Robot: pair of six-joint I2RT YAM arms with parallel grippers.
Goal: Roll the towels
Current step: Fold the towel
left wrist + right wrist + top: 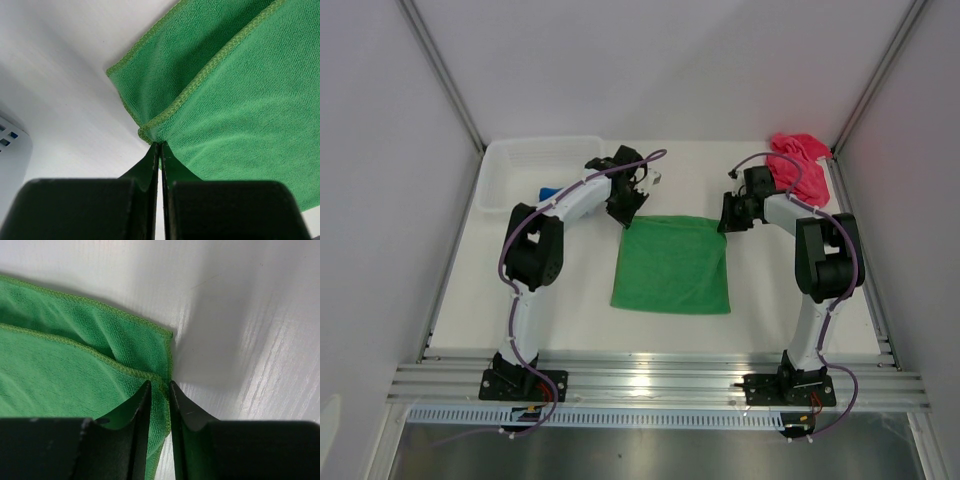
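The green towel (672,265) lies folded in two layers on the table's middle. My left gripper (626,214) is at its far left corner; in the left wrist view the jaws (160,145) are shut on the corner of the upper layer of the green towel (240,100). My right gripper (725,222) is at the far right corner; in the right wrist view it (160,385) is closing on the hemmed edge of the green towel (60,370). The pink towel (798,155) lies crumpled at the back right. A bit of the blue towel (548,193) shows beside the left arm.
A white plastic basket (525,160) stands at the back left, its corner also in the left wrist view (10,145). Grey walls close in the table on three sides. A metal rail runs along the near edge by the arm bases.
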